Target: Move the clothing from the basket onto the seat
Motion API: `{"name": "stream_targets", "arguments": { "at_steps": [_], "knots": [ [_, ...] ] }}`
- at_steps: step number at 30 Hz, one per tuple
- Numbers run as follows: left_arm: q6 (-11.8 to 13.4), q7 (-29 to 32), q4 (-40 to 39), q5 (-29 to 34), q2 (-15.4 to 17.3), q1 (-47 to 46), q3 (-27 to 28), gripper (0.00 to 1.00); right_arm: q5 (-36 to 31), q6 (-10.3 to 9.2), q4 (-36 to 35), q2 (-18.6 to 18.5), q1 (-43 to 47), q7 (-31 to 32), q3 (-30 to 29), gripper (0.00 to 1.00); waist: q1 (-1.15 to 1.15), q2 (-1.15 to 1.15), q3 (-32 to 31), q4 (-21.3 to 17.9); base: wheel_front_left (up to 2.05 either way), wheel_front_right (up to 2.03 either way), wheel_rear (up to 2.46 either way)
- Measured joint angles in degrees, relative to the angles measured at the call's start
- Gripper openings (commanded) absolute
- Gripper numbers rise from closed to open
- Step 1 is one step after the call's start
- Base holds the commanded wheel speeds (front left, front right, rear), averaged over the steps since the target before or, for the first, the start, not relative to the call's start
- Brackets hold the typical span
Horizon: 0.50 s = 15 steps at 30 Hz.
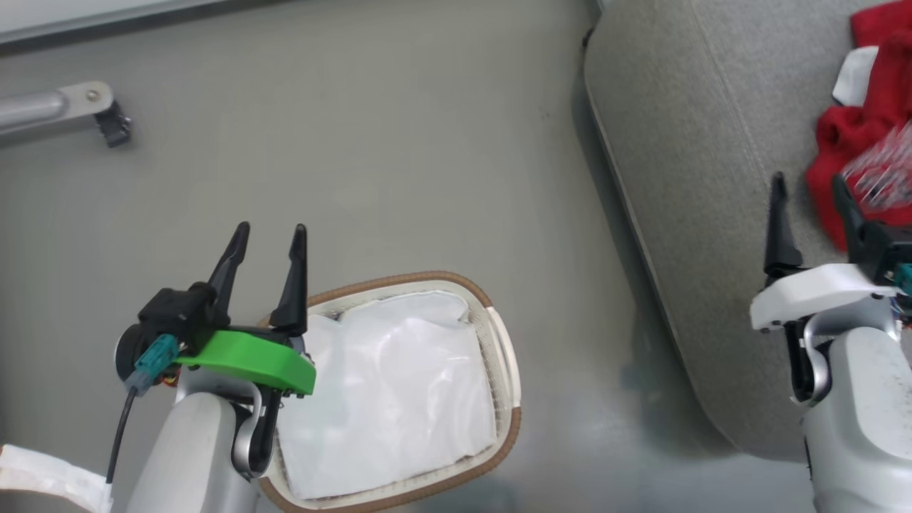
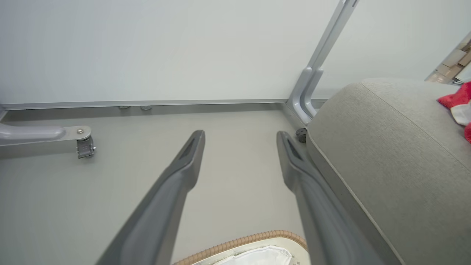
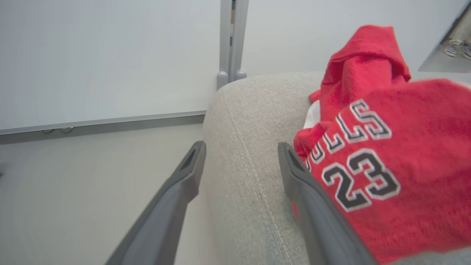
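Note:
The red jersey (image 1: 866, 135) lies bunched on the grey seat (image 1: 698, 178) at the right edge of the head view; its dark 23 faces the right wrist camera on the jersey (image 3: 386, 154). My right gripper (image 1: 809, 189) stands open just beside the jersey, over the seat (image 3: 250, 154), with nothing between its fingers. The basket (image 1: 499, 335) sits on the floor at bottom centre, with just its white liner (image 1: 392, 399) showing inside. My left gripper (image 1: 271, 239) hovers open at the basket's left rim, empty. The left wrist view catches the basket rim (image 2: 239, 241), the seat (image 2: 386, 154) and a bit of jersey (image 2: 456, 99).
Grey floor (image 1: 392, 142) stretches between basket and seat. A metal leg with a caster (image 1: 107, 121) juts in at upper left. A pale wall with a metal upright (image 2: 312, 81) stands behind. Something white (image 1: 43, 477) lies at the bottom left corner.

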Motion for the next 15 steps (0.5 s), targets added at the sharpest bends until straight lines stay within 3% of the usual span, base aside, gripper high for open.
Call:
{"name": "stream_targets", "arguments": {
  "at_steps": [15],
  "knots": [
    [0.0,0.01,1.63,4.97,-2.99,4.45,14.16,1.0,-1.02,0.0,-5.73,1.64,1.81,-0.01,8.7,1.0,0.0,0.0,-9.2,7.43,0.0,0.0,0.0]
  ]
}}
